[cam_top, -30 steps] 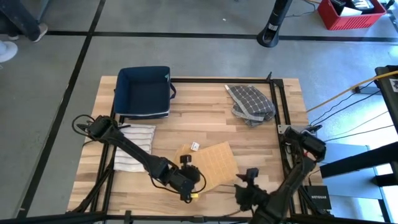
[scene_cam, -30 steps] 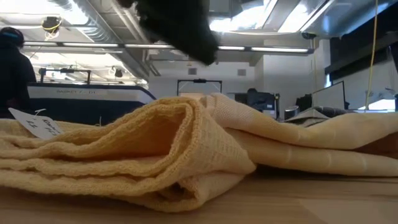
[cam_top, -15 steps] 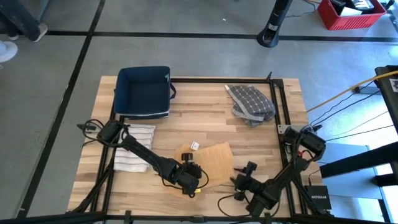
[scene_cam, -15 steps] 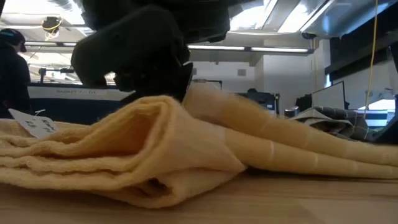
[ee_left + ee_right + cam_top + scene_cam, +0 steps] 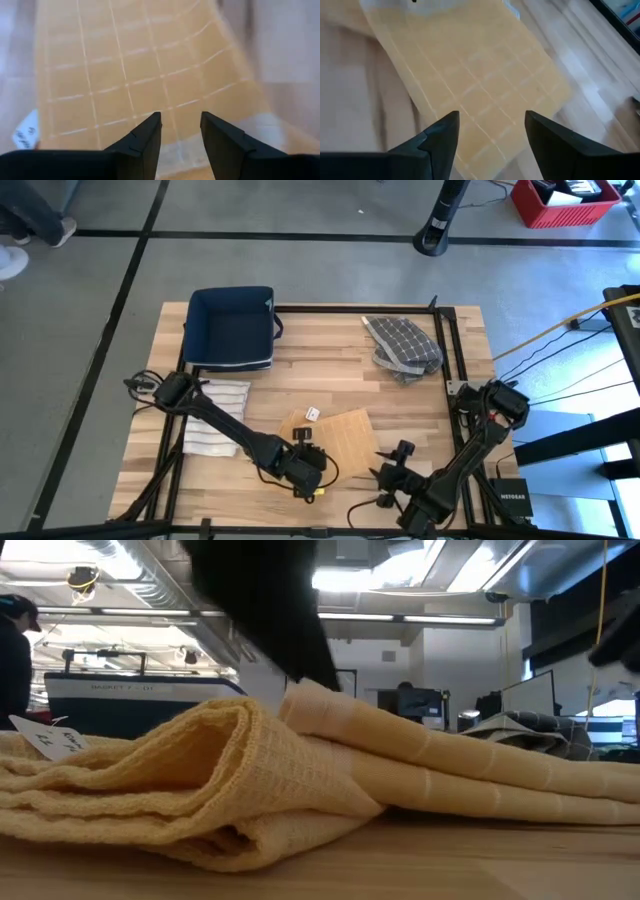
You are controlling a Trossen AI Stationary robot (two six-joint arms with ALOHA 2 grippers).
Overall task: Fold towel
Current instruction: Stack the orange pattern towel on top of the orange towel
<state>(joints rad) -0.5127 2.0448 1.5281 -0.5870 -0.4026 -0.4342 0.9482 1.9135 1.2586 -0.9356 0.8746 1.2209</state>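
Yellow waffle-weave towel (image 5: 335, 438) with pale grid lines, lying partly folded on the wooden slatted table (image 5: 330, 370), near the front edge, white tag (image 5: 313, 414) at its far side. Seen level from the low view as soft stacked layers with a rounded fold. Left gripper (image 5: 308, 470) at the towel's front left edge, jaws part open, nothing between them. Right gripper (image 5: 392, 477) just off the front right corner, jaws part open, empty, apart from the cloth.

Likely light, limp, no stiffness; textured weave probably grips well, not slippery, not fragile. Layers liable to slide and sag when lifted. Best hold judged: pinch at the two front corners, through the top layer only, close to the edge.
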